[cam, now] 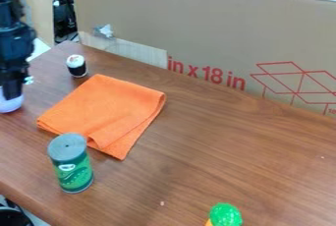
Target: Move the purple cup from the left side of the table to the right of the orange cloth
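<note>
- At nine o'clock from the middle of the view, the gripper (12, 95) is hanging right over a pale, rounded thing (10, 104) and appearing to touch it at its twelve o'clock end.
- The jaws are giving no clear sign of being parted, closed or loaded, so I am unable to tell.
- The pale thing is sitting at the far nine o'clock edge; its curved side is looking smooth and firm, probably light and a little slippery.
- Opposite sides at its widest part are seeming the surest hold; pinching high on the curve is risking a slip.
- Between it and the middle, a folded orange cloth (111, 109) is lying on the bench (223, 146), looking soft, limp and hard to damage.
- Towards ten o'clock, a small black-and-white piece (76, 67) is standing near the cloth.
- Towards eight o'clock, a green can (72, 171) is standing upright, looking stiff and round-sided.
- At five o'clock, a green-topped toy (225, 214) is resting by the near edge of the view.
</note>
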Controlling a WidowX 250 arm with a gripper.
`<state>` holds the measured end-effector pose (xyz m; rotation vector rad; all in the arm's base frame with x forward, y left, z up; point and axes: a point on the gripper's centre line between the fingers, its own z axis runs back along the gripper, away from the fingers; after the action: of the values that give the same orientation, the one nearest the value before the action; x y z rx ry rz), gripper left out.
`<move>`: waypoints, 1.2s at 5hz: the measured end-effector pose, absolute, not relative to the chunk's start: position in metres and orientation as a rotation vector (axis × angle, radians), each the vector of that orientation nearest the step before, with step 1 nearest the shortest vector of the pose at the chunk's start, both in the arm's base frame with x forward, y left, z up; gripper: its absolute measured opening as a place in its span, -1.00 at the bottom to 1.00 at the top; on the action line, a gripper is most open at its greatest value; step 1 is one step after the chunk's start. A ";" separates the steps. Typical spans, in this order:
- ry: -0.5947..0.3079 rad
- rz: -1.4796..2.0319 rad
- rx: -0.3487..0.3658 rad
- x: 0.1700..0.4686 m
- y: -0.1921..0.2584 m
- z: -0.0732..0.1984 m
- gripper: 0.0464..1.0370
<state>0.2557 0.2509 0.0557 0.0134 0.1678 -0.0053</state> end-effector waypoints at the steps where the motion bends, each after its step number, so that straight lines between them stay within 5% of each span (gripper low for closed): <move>1: 0.147 -0.217 0.061 0.294 0.204 0.067 -0.91; 2: 0.047 -0.457 0.099 0.327 0.153 0.099 -0.91; 4: 0.003 -0.725 0.048 0.322 0.055 0.113 -0.91; 6: 0.134 -0.926 0.000 0.310 -0.037 0.075 -0.91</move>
<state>0.3095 -0.0370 0.0750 -0.0004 0.1337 -0.9264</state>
